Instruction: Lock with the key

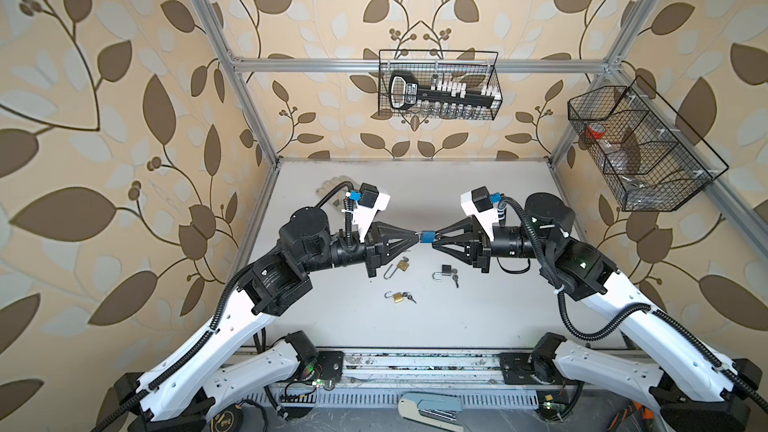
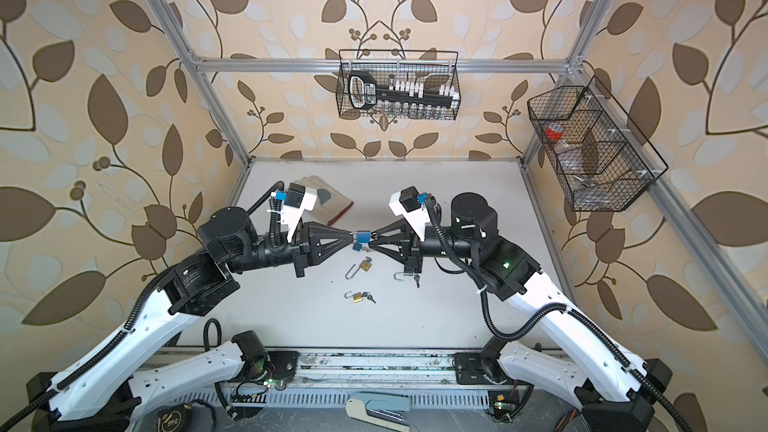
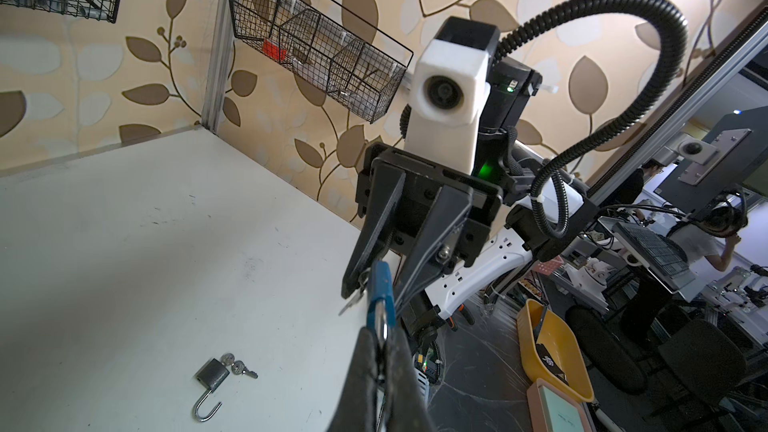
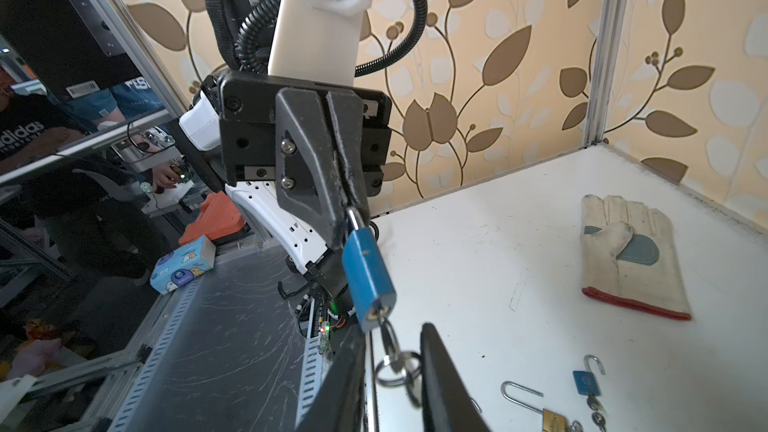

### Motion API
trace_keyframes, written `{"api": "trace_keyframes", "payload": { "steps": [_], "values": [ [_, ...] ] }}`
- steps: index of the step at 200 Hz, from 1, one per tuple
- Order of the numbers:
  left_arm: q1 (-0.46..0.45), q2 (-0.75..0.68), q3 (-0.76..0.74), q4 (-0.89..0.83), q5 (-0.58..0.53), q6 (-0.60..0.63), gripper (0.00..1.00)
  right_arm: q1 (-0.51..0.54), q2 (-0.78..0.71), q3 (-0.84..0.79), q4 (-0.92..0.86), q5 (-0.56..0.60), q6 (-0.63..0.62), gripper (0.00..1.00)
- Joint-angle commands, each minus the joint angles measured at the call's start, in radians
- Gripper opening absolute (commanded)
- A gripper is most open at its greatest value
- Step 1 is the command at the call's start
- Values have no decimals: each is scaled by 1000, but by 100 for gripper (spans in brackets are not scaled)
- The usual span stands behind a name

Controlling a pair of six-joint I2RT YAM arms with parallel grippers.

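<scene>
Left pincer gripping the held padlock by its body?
No, the left pincer is shut on the shackle; the blue body hangs clear of its fingers.

From where I stand, both arms come up from the near edge with elbows pushed outward. The left arm [image 1: 232, 322] and the right arm [image 1: 615, 305] then bend inward, so the forearms lie about level and point at each other. The two grippers meet almost tip to tip above the middle of the tabletop [image 1: 478, 305], each wrist rolled so its camera sits on top. The left gripper [image 1: 417, 237] has its fingers [image 4: 320, 168] pressed together, pinching the shackle of a blue padlock [image 4: 368, 280]. The right gripper [image 1: 436, 238] faces it, its fingers [image 4: 440, 367] standing slightly apart with a narrow gap between them.
</scene>
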Motion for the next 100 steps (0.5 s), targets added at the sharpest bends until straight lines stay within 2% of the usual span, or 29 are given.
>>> {"api": "trace_keyframes", "payload": {
  "steps": [1,54,100],
  "values": [
    [-7,-22,52,30,1,8,0,1,5,-4,-18,16,-14,17],
    [-7,-27,58,19,-9,17,0,1,-1,-3,-37,64,-28,0],
    [-7,-35,62,-10,-26,34,0,1,-36,-36,-66,161,-43,0]
  ]
}}
